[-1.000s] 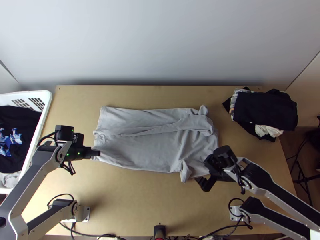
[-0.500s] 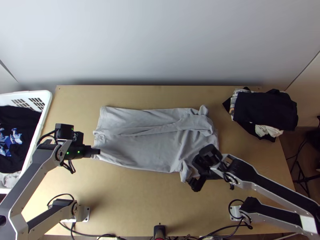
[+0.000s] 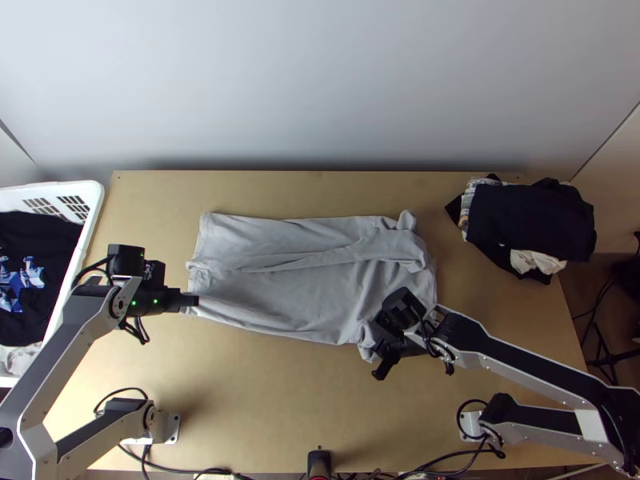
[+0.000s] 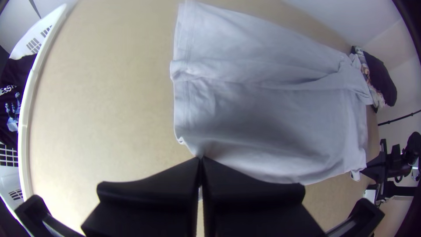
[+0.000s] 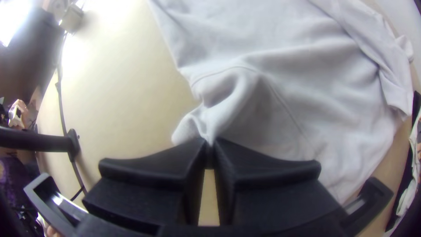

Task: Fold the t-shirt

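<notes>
Jaws of left gripper (image 4: 201, 159) were clamped on the lower-left corner of the t-shirt (image 3: 296, 296), mid-left of the top view. T-shirt lay mid-frame, upper strip folded inward. Right gripper (image 5: 209, 145), right of lower centre, had jaws pinched on bunched sleeve (image 5: 193, 127). Next fold likely wanted both ends lifted together, cloth taut, carried evenly up-frame, sleeve laid inside.

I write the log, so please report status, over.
Left gripper shut on t-shirt hem corner; right gripper shut on sleeve. T-shirt laid out, long crease across. Clothes pile apart, at right.
</notes>
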### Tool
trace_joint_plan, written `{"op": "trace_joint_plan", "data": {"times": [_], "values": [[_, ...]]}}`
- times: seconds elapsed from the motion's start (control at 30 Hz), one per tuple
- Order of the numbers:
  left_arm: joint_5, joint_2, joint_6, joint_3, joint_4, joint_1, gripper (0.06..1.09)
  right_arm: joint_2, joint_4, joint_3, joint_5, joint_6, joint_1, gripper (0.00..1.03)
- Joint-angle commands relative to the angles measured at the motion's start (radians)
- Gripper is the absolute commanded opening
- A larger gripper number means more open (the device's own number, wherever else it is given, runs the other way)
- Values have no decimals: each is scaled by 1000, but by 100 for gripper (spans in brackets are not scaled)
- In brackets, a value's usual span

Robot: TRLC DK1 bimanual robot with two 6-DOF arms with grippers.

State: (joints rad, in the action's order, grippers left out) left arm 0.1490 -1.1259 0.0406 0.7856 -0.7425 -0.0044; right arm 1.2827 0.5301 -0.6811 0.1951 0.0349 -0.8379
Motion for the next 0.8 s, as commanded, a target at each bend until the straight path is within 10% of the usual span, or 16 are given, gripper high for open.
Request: {"op": "trace_joint_plan", "data": {"times": [0.0,0.77], "values": [[1,-2,-4,15,20,7,9,-29,51,-44,-2,19,79,3],[3,-74,-1,170,26,26,9,95,156,-365,-3,131,349,3]]}}
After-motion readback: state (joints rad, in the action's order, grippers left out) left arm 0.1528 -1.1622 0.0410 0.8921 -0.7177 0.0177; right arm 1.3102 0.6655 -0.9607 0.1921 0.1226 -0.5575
